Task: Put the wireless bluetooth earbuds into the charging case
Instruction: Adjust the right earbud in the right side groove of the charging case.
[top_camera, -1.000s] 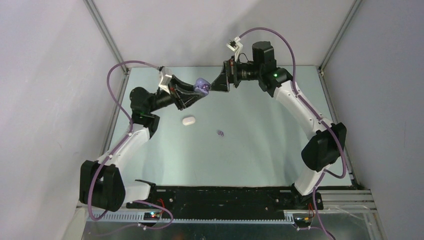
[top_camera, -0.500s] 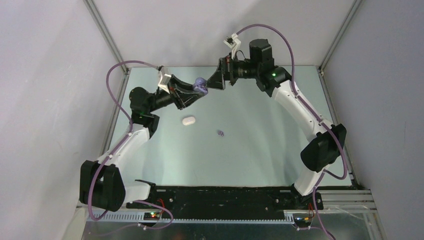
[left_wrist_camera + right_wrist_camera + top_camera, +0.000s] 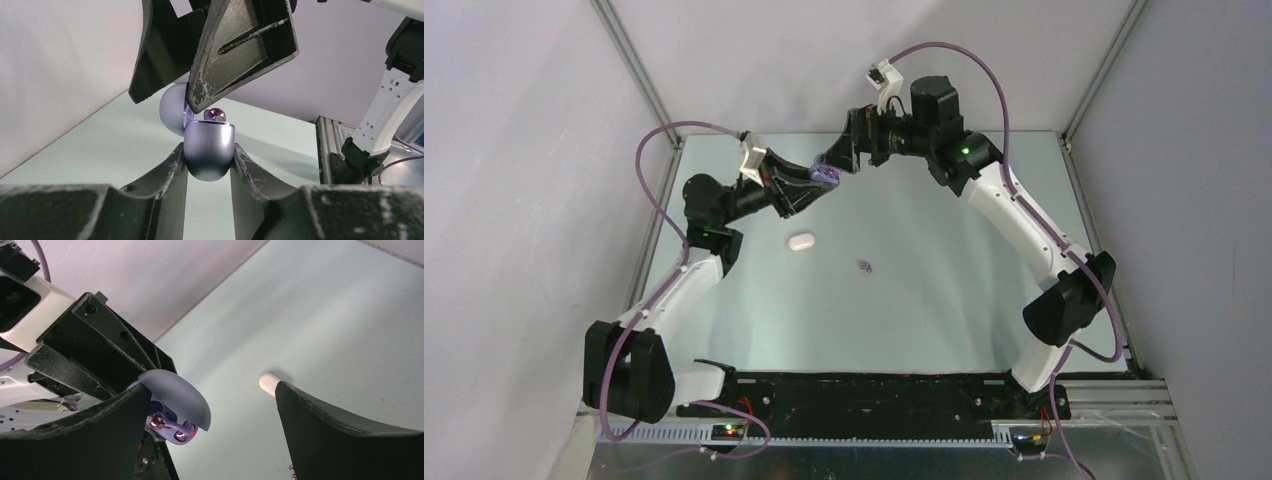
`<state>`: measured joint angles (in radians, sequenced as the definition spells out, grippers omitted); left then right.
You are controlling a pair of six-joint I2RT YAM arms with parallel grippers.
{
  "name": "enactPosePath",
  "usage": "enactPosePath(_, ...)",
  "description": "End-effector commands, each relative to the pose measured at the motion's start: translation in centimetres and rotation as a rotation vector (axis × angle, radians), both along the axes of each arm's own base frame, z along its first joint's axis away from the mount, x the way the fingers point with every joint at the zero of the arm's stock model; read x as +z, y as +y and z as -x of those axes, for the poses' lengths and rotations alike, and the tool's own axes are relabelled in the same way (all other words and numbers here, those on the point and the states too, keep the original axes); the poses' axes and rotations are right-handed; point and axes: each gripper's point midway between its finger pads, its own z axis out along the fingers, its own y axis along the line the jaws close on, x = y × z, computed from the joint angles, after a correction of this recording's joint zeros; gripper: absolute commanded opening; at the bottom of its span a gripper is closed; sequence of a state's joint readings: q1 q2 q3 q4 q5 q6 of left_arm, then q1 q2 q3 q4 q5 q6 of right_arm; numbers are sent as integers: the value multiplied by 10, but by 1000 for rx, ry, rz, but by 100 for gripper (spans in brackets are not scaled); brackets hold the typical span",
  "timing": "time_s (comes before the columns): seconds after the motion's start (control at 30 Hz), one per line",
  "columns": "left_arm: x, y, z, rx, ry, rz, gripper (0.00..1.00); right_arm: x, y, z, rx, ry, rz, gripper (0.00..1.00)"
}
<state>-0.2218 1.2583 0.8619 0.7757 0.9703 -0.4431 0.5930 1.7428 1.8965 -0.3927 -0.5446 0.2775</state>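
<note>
Aloft, left pincer (image 3: 208, 150) clamps open purple case (image 3: 208, 162), purple bud (image 3: 216, 114) inside; right pincer (image 3: 212, 387) gapes beside lid (image 3: 175, 395).

Lab robot cell — white panel walls (image 3: 514, 150), aluminium frame rails (image 3: 636, 70).

The open charging case (image 3: 825, 172) hangs over the desk's (image 3: 944, 280) back middle, between the left claw's (image 3: 822, 182) fingers, with a seated earbud (image 3: 216, 114) in it. The right claw (image 3: 838, 160) straddles its lid. In front of it on the desk lies a closed case (image 3: 801, 241), with a loose earbud (image 3: 865, 265) to its right and nearer.
</note>
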Motion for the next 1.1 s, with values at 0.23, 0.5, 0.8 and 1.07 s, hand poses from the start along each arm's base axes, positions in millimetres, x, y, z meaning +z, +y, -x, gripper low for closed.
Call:
enactPosePath(0.23,16,9,-3,53,-37,30,0,5,-17,4,20,-33,-14,99)
enactPosePath(0.5,15,9,-4,47,-28,29,0,5,-17,4,44,-24,-35,99)
enactPosePath(0.8,17,8,-1,22,-31,28,0,27,-18,21,203,-55,-112,99)
enactPosePath(1.07,20,7,-3,19,-31,33,0,17,-16,25,225,-52,-90,99)
